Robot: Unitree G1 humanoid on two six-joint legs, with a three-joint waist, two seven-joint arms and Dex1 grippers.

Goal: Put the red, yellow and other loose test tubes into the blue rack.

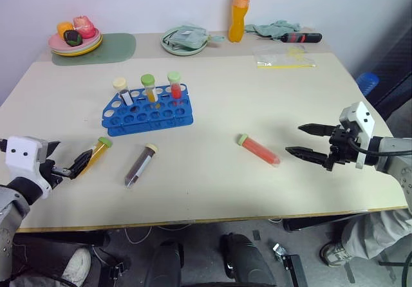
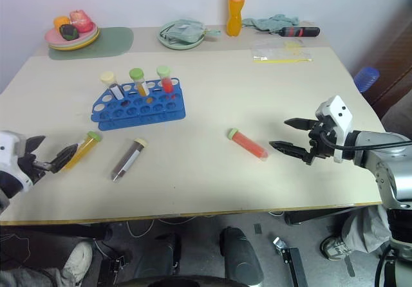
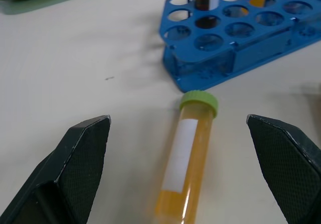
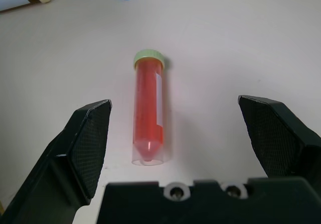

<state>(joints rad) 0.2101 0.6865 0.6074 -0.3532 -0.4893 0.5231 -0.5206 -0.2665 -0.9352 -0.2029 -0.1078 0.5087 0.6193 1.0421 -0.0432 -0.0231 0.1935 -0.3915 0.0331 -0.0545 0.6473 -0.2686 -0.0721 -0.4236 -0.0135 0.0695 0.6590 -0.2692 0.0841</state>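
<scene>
the right gripper [image 1: 308,141] is spread wide and empty, just right of the red tube [image 1: 258,149] lying on the table [image 1: 212,190]. the left gripper [image 1: 72,165], also spread and empty, has the yellow tube [image 1: 97,151] between its fingers. a dark tube [image 1: 140,165] lies between them, near the blue rack [image 1: 147,114] further back. both look set to grasp: each must advance, then close. the tubes' white labels show no readable writing.
</scene>
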